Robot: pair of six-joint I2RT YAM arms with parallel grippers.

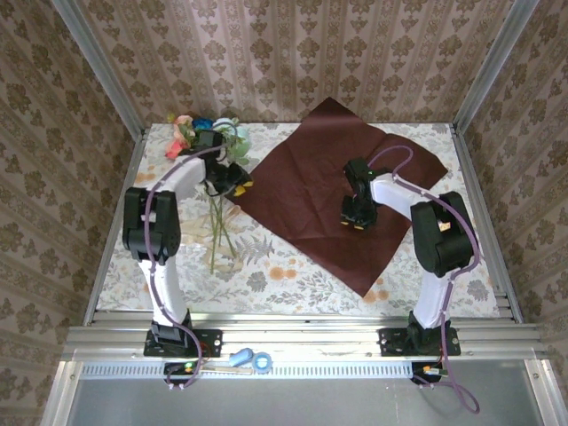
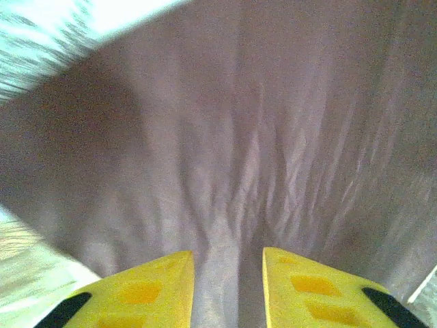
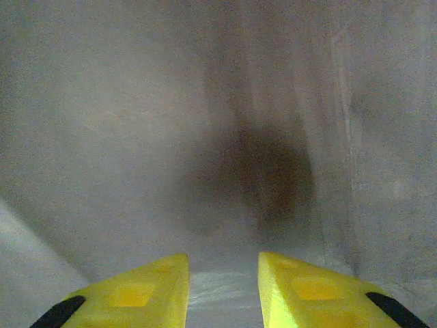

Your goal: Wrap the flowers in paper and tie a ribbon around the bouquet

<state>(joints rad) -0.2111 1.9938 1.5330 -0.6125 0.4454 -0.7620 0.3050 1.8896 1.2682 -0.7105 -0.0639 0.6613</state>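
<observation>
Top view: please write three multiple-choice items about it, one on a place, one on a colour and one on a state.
1. Where do the flowers lie?
A. left of the paper
B. on the middle of the paper
C. right of the paper

2. What colour is the paper?
A. blue
B. white
C. dark red

3. In what state is the paper?
A. rolled into a cone
B. spread open on the table
C. crumpled into a ball

Answers:
1 A, as the blooms and stems lie beside the sheet's left corner.
2 C, as the whole sheet shows a deep crimson.
3 B, as the sheet lies flat with nothing wrapped in it.
</observation>
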